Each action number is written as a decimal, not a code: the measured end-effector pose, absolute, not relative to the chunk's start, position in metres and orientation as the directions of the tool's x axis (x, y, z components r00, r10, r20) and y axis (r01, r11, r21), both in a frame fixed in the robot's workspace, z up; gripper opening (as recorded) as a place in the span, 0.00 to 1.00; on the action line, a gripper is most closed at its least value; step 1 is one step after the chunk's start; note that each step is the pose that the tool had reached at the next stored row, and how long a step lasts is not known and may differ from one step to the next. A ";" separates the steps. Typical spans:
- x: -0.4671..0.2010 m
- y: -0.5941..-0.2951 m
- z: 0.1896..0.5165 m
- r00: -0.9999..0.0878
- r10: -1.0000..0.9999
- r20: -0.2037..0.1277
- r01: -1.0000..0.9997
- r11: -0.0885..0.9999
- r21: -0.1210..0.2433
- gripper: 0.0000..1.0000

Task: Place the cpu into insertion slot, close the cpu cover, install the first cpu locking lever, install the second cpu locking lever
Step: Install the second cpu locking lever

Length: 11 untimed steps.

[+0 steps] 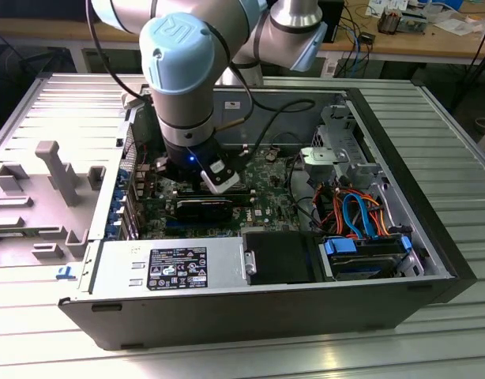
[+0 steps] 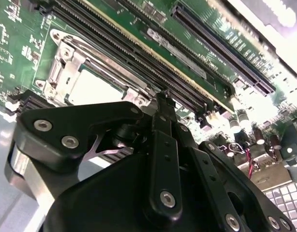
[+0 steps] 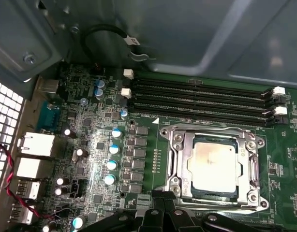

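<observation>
Cpu [image 3: 212, 166] seated in insertion slot [image 3: 180, 191], cpu cover [image 3: 214, 134] down.
My gripper [image 2: 164, 99] hovers just beside it, fingers clenched, empty.

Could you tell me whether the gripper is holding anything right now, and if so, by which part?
Nothing appears to be held. The cpu already sits in the insertion slot under the cpu cover, and the gripper hangs just above the motherboard.

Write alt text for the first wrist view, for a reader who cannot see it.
A square silver chip sits in its socket on a green circuit board, with a metal cover frame lying around it. Four long black memory slots run beside the socket, and the black gripper sits close to the socket's edge.
</observation>
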<state>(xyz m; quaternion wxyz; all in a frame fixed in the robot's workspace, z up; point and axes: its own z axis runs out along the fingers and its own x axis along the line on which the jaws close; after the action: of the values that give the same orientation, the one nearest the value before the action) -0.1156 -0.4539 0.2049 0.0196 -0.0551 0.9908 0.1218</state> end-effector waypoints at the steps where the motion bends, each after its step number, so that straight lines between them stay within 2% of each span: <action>1: -0.116 -0.454 0.205 -0.993 -0.104 -0.052 -0.114 0.964 0.241 0.11; 11: -0.117 -0.453 0.200 -0.993 -0.104 -0.054 -0.114 0.961 0.252 0.11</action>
<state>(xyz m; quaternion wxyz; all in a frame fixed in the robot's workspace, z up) -0.1170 -0.4532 0.1996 0.0199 -0.0550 0.9900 0.1282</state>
